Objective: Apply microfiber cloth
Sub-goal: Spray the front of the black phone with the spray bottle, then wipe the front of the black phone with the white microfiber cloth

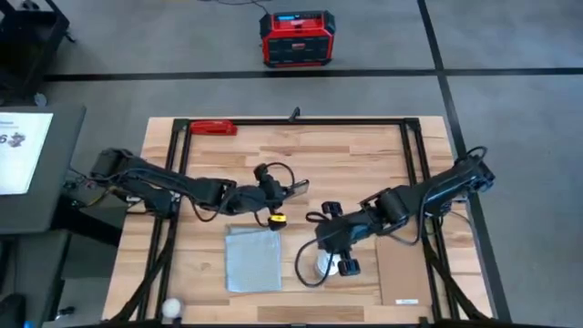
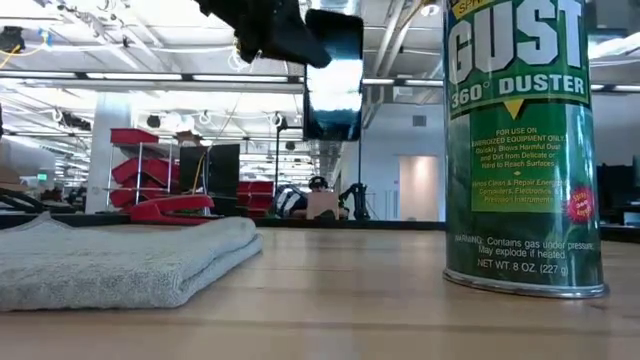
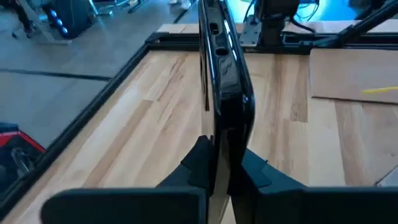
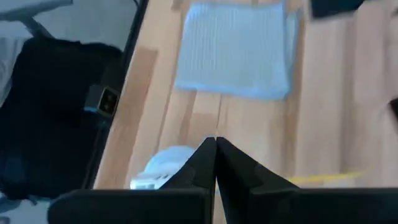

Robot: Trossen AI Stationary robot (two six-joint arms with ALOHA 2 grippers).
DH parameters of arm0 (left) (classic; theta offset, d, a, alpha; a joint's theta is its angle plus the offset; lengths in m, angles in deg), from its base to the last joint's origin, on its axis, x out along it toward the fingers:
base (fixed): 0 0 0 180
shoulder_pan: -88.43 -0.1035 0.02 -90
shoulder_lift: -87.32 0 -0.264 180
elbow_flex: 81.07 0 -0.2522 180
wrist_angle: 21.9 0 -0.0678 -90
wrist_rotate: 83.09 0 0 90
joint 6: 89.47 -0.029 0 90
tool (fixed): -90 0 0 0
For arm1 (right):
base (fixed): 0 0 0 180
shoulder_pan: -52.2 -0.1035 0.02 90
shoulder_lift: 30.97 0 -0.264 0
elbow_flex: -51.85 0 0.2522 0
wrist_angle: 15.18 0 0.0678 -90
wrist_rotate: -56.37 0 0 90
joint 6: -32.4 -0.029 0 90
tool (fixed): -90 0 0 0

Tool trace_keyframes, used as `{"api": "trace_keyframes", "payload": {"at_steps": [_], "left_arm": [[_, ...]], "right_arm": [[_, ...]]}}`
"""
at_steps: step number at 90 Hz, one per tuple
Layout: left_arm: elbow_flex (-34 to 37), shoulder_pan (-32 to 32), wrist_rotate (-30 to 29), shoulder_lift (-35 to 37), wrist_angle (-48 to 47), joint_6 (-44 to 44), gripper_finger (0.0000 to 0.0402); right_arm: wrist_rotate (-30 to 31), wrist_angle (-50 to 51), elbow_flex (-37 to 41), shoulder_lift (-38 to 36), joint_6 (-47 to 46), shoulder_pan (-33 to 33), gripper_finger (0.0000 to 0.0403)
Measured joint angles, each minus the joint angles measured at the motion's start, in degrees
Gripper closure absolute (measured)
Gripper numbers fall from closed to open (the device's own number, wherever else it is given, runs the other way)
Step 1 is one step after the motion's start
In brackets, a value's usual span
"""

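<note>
From above, the microfiber cloth (image 1: pixel 253 259) is lying flat on the wooden table (image 1: pixel 364 155), just in front of the left gripper (image 1: pixel 290 189), which is pinching a black phone (image 1: pixel 296 188). At table level, the phone is hanging above the folded cloth, left of a duster can (image 2: pixel 522 150). The right gripper (image 4: pixel 215 148) is hovering with fingers pressed together, holding nothing, the cloth ahead.

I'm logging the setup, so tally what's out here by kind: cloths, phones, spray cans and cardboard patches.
Microfiber cloth: 1
Phone, clamped in the left gripper: 1
Duster can: 1
Cardboard patch: 1
Total: 4
The right gripper is shut, close to the can.
</note>
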State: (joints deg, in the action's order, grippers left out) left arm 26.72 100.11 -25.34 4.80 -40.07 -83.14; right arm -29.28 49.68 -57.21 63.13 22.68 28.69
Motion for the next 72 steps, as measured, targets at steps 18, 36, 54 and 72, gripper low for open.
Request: {"api": "trace_keyframes", "payload": {"at_steps": [18,36,54,72], "left_arm": [[0.0,0.7,-4.7,5.2,-9.0,0.0,0.0395],[2.3,3.0,-5.1,12.4,-12.4,0.4,0.0395],[7.2,5.3,-5.1,19.3,-12.4,0.2,0.0395],[13.5,6.4,-5.9,24.7,-11.3,1.6,0.0395]], "right_arm": [[1.7,-0.7,-0.2,0.0,4.3,1.0,0.0403],[1.4,-2.8,0.4,0.1,8.2,3.0,0.0403],[-8.1,-11.1,0.4,1.2,13.0,6.7,0.0403],[-23.3,-18.9,0.3,8.8,16.3,11.2,0.0403]]}}
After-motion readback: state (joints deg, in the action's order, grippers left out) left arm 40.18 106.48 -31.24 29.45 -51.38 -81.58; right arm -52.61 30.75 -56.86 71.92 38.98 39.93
